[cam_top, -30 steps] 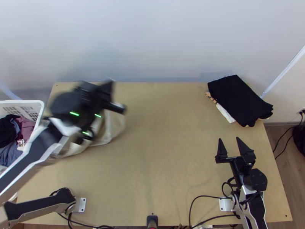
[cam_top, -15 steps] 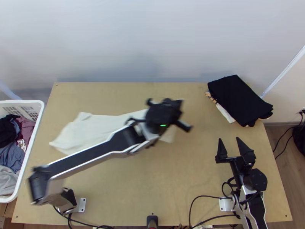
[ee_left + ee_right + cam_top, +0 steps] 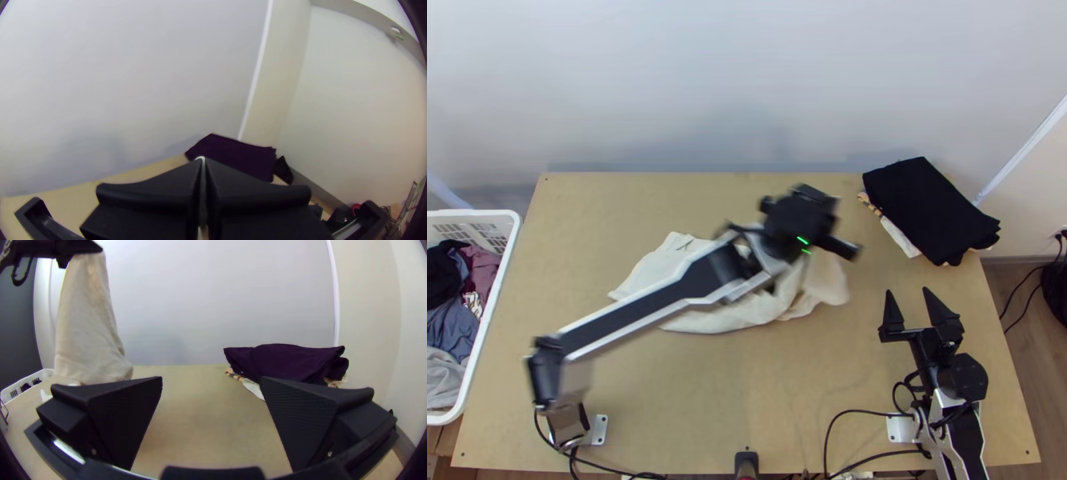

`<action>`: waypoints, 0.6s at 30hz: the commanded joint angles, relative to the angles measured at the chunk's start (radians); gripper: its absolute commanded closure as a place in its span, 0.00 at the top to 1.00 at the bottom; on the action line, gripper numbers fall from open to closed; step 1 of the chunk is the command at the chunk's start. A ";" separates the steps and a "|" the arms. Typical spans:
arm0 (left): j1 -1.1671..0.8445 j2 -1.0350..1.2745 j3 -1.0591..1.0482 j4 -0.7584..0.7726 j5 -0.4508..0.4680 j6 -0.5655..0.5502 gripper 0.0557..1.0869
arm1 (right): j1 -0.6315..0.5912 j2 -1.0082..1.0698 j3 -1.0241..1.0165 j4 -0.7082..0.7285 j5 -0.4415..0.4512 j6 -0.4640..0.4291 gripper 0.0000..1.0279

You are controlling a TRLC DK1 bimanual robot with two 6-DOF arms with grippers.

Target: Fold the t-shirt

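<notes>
My left gripper (image 3: 803,220) is over the table's middle, blurred, holding up part of a cream t-shirt (image 3: 719,320). The rest of the shirt trails bunched and wrinkled leftward beneath the arm. In the left wrist view my left gripper (image 3: 203,162) has its fingers pressed together, with a sliver of pale cloth between them. Seen in the right wrist view, the t-shirt (image 3: 89,329) hangs down from that gripper in a long drape. My right gripper (image 3: 908,291) stands open at the table's right, apart from the shirt; in its own view the right gripper (image 3: 211,378) holds nothing.
A stack of folded clothes (image 3: 931,208), black on top, lies at the table's far right. At the left edge stands a white basket (image 3: 495,320) with mixed clothes. Cables run along the near edge, beside a small black object (image 3: 746,462).
My left gripper has swung from the far left to the table's middle, drawing the cream shirt rightward; in the last half second it went slightly farther right. The right arm kept still.
</notes>
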State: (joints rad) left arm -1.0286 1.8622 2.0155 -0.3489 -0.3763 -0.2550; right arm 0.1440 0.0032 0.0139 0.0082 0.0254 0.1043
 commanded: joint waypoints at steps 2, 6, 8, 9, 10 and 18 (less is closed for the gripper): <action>0.168 -0.247 -0.273 -0.009 0.108 -0.115 0.04 | 0.006 -0.005 -0.005 -0.024 0.001 0.008 0.97; 0.311 -0.423 -0.571 0.011 0.218 -0.158 0.04 | 0.005 -0.005 -0.005 -0.024 0.001 0.006 0.97; 0.366 -0.506 -0.724 0.045 0.270 -0.159 0.04 | 0.006 -0.005 -0.005 -0.024 0.001 0.008 0.97; 0.386 -0.544 -0.799 0.064 0.287 -0.158 0.04 | 0.005 -0.005 -0.005 -0.024 0.001 0.006 0.97; 0.404 -0.581 -0.871 0.080 0.304 -0.156 0.04 | 0.006 -0.005 -0.005 -0.024 0.001 0.006 0.97; 0.433 -0.741 -1.305 0.226 0.335 -0.153 0.04 | 0.006 -0.005 -0.005 -0.024 0.001 0.006 0.97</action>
State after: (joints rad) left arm -0.5991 1.1633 0.8013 -0.1753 -0.0551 -0.3901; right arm 0.1440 0.0032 0.0139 0.0082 0.0254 0.1043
